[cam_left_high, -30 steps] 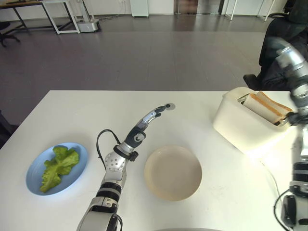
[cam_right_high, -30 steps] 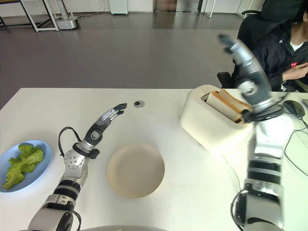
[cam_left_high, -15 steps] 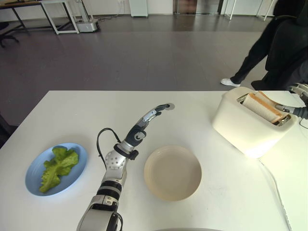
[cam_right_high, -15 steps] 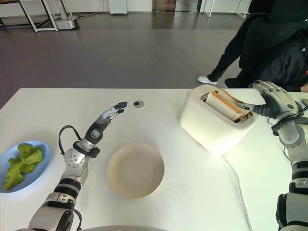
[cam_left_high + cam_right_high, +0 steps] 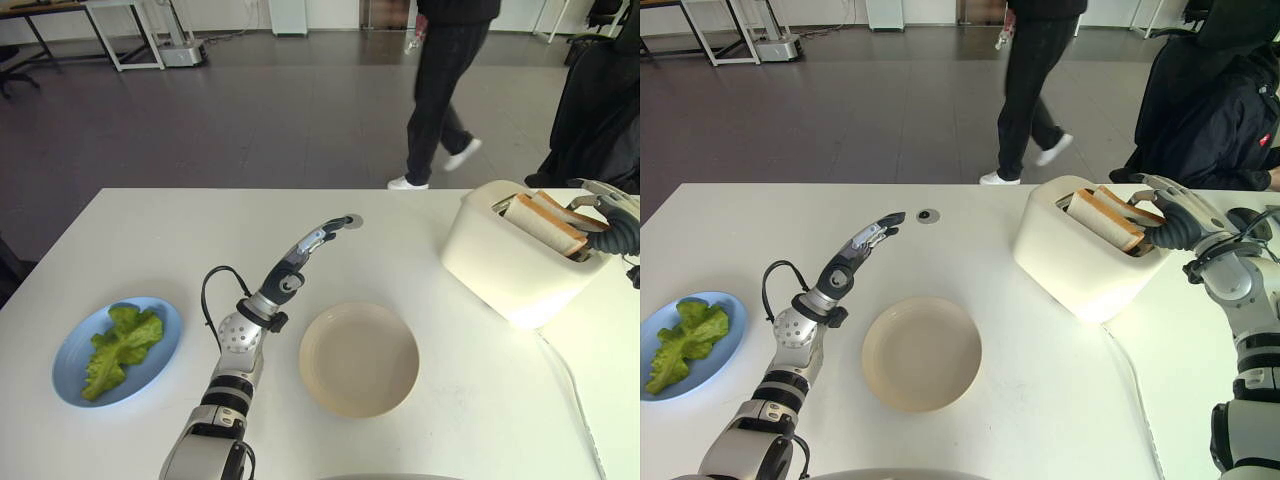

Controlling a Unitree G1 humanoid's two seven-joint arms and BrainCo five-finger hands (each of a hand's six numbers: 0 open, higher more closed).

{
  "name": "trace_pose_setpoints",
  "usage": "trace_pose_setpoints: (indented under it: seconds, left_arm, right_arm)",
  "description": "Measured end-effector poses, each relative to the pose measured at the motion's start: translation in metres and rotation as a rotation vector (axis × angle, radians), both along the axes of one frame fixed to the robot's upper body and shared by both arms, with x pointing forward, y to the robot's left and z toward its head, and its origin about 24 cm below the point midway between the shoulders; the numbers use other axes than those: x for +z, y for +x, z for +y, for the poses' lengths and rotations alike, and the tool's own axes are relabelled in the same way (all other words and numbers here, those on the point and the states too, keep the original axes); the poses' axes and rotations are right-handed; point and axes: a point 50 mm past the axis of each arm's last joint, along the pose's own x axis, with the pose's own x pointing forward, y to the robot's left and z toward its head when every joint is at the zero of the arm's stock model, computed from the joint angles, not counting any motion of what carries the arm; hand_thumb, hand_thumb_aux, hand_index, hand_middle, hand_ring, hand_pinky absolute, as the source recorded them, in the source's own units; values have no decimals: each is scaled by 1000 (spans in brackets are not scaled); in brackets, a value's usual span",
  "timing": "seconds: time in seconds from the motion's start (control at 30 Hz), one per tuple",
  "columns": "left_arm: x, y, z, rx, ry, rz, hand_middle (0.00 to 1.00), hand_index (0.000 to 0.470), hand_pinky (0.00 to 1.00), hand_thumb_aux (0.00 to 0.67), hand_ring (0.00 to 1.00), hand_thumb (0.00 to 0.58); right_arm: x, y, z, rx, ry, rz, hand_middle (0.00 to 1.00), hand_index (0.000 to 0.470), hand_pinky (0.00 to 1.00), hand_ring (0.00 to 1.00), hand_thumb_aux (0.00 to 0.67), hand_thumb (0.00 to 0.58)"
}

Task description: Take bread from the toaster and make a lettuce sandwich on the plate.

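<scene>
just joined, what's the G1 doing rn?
The right hand is at the toaster, against the bread slices, which sit in the slots; whether it grips one is unclear. The left hand is open over the table, holding nothing. The beige plate is bare; the lettuce lies on the blue plate at left.

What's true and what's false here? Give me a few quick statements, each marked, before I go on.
The bread sits in the toaster. True.
The beige plate holds a bread slice. False: it holds nothing.
The lettuce lies on the blue plate. True.
The left hand grips the lettuce. False: it is open, away from the lettuce, beside the beige plate.
The right hand is at the bread. True.
</scene>
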Motion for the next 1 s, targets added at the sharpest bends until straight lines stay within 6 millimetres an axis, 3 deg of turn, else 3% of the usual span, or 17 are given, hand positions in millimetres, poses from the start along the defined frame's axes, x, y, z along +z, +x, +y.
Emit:
trace_pose_setpoints:
  seconds: [0.2,0.33,0.47,0.6,0.67,0.77,0.83,0.93,1.0]
  left_arm:
    - [-1,0,1,7,-3,3,0,0,0,0,0,0]
    - [0,0,1,9,-4,-5,0,0,0,0,0,0]
    - [15,-1,3,9,-6,-70,0,0,0,0,0,0]
    - [39,-4,16,40,-15,-135,0,0,0,0,0,0]
    - [49,-6,25,65,-9,-142,0,0,0,0,0,0]
    - [59,-12,42,138,81,-150,0,0,0,0,0,0]
    - [60,-17,65,235,211,-121,0,0,0,0,0,0]
    - [62,-27,104,391,356,-58,0,0,0,0,0,0]
    - [63,-38,142,523,515,25,0,0,0,0,0,0]
  right_arm:
    - [6,1,-4,-42,74,-40,0,470,0,0,670,580]
    - [25,3,-2,-14,178,-92,0,470,0,0,670,580]
    - [59,-2,5,83,290,-166,0,470,0,0,670,580]
    - [110,-20,22,272,361,-272,0,470,0,0,670,580]
    - [117,-25,38,369,372,-255,0,470,0,0,670,580]
    - [116,-29,69,528,412,-195,0,470,0,0,670,580]
    - [107,-30,99,666,434,-126,0,470,0,0,670,580]
    - [79,-26,138,782,446,-23,0,470,0,0,670,580]
    - [47,-22,175,853,479,14,0,470,0,0,670,580]
